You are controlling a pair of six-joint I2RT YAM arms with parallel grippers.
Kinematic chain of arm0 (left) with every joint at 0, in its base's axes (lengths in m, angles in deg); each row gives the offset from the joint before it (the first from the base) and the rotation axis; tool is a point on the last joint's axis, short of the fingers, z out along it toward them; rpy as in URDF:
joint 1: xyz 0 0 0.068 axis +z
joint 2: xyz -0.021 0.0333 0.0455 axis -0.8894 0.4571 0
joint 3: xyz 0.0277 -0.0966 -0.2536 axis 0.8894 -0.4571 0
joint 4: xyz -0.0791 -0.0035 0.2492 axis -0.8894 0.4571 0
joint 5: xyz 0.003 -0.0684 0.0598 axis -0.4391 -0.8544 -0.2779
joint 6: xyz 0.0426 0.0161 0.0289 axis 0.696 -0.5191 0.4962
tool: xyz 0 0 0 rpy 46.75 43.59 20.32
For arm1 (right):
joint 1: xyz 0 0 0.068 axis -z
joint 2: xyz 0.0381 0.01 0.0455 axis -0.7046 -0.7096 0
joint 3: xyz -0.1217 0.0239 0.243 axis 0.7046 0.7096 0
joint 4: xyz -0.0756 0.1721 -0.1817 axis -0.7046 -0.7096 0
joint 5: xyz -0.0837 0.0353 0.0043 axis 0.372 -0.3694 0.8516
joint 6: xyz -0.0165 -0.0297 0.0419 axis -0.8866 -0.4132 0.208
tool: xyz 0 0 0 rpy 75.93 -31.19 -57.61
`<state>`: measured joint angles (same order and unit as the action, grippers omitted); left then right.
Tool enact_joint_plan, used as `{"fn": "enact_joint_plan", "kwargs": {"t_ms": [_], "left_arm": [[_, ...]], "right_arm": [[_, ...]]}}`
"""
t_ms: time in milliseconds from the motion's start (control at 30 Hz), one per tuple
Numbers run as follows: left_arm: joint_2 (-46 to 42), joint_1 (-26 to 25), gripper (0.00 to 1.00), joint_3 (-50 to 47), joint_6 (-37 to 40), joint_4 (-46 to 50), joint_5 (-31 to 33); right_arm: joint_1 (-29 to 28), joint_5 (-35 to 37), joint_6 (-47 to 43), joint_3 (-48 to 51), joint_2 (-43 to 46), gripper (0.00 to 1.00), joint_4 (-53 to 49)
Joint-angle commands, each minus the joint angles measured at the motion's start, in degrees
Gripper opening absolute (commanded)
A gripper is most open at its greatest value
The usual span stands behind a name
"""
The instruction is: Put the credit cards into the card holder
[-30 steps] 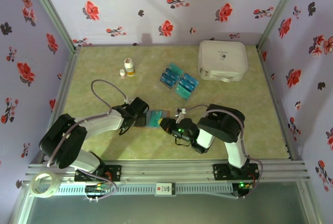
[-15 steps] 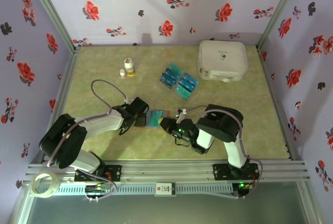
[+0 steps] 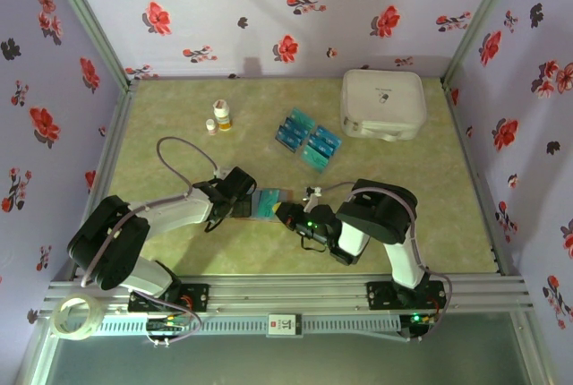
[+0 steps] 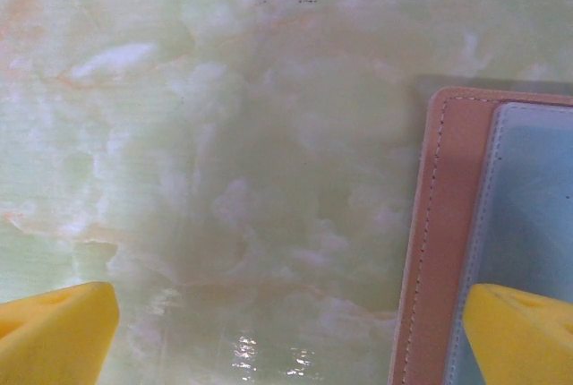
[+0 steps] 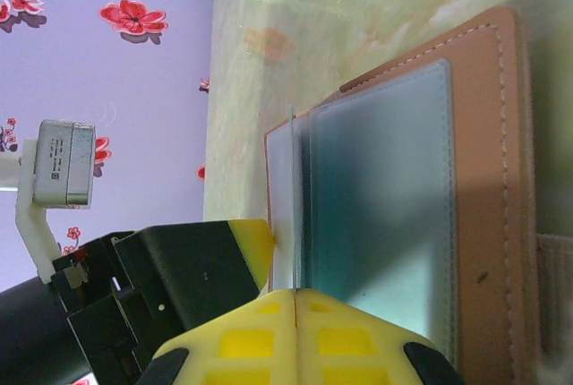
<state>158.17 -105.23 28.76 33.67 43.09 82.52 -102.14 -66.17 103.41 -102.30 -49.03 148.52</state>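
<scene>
Left gripper [image 3: 243, 195] and right gripper [image 3: 288, 215] meet at the flat brown leather-like card holder [image 3: 269, 202].

On the pale green marbled table [image 3: 179, 152] I see the large white rounded-square case [image 3: 382, 103] at the far right. Just left of it lies the group of thin teal-blue credit cards [image 3: 308, 139], well apart from both arms. The card holder lies open near the front middle, and a teal colour shows through its frosted pocket. My left gripper stands wide open and holds nothing: one yellow fingertip [image 4: 519, 331] is over the card holder, the other over bare table. My right gripper is closed tight, and a thin clear leaf of the card holder runs in between its fingers [image 5: 251, 340].
</scene>
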Motion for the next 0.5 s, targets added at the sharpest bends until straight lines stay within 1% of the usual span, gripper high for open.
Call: {"fn": "enact_joint_plan", "kwargs": {"t_ms": [0, 267, 467], "left_arm": [[0.9, -0.5, 1.00, 0.0, 0.1, 3.6, 0.9], [0.9, -0.5, 1.00, 0.1, 0.1, 3.5, 0.9], [0.8, -0.5, 1.00, 0.0, 0.1, 3.4, 0.9]], "right_arm": [[-0.9, 1.6, -1.5, 1.6, -1.1, 0.00, -11.6], [-1.1, 1.6, -4.6, 0.1, 3.9, 0.00, -21.3], [-1.1, 1.5, -5.1, -0.6, 4.4, 0.00, -22.8]]}}
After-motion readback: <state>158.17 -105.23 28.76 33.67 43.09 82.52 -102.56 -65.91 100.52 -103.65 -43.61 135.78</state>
